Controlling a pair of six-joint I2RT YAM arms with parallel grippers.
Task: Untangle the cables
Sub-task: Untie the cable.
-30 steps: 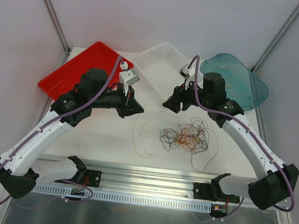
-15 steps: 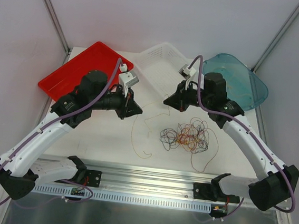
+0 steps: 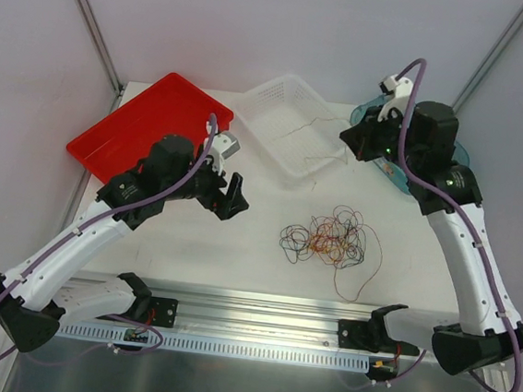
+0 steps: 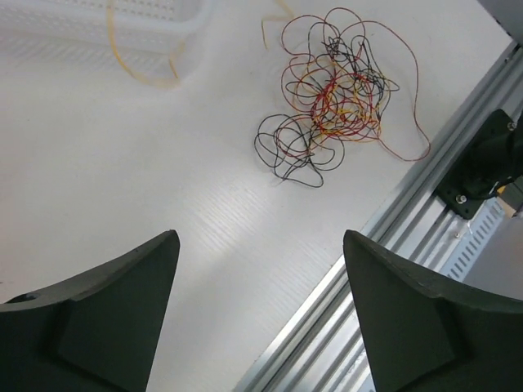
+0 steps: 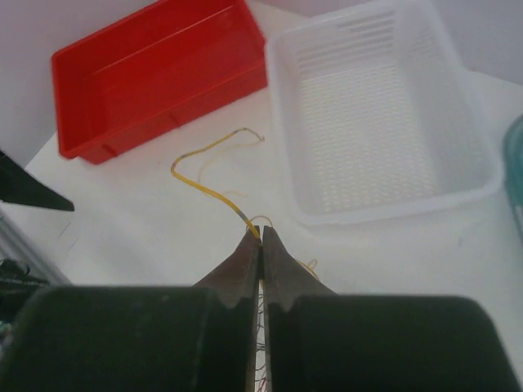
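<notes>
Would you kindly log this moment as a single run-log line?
left gripper: open, over table | right gripper: shut on yellow cable | tangle: on table, untouched

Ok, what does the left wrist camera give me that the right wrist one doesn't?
Only the left wrist: the tangled bundle of cables in full, the aluminium rail, and the left gripper open with nothing in it. Only the right wrist: the red bin and the right gripper shut on a yellow cable. Both: the white basket, and probably that same yellow cable beside it.
</notes>
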